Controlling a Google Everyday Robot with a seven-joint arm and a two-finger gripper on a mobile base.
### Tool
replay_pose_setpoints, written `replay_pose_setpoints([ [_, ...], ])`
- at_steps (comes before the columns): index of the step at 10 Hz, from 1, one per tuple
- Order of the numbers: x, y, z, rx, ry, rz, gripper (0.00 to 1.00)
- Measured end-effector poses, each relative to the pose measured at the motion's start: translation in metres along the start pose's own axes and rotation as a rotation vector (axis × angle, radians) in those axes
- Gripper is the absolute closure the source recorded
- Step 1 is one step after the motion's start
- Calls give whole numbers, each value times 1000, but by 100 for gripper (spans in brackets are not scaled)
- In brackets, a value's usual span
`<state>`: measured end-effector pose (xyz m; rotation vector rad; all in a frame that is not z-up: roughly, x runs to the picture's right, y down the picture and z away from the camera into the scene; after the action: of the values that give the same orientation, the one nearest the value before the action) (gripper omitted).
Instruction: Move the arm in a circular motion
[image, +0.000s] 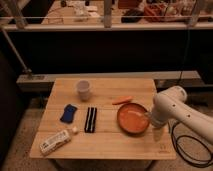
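Note:
The glossy white arm (175, 107) of thick rounded segments reaches in from the lower right over the right edge of the wooden table (102, 145). It bends at a rounded joint and tapers down to a narrow pale tip, the gripper (157, 132). The gripper hangs just right of an orange bowl (132, 119), near the table's front right corner.
On the table are a white cup (83, 90), an orange carrot (123, 100), a blue sponge (68, 113), a black striped object (90, 119) and a white bottle (56, 141). A black cable (187, 150) lies on the floor at right. A railing runs behind.

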<state>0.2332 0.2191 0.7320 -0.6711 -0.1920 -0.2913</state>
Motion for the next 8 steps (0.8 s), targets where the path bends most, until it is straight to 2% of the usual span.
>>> replay_pose_setpoints([
  [3,-79,-2,1,6,-31,-135,20],
  [5,-120,-14,0,16,-38,-218,20],
  [8,-191,-45,-1,44,-40,-361,20],
])
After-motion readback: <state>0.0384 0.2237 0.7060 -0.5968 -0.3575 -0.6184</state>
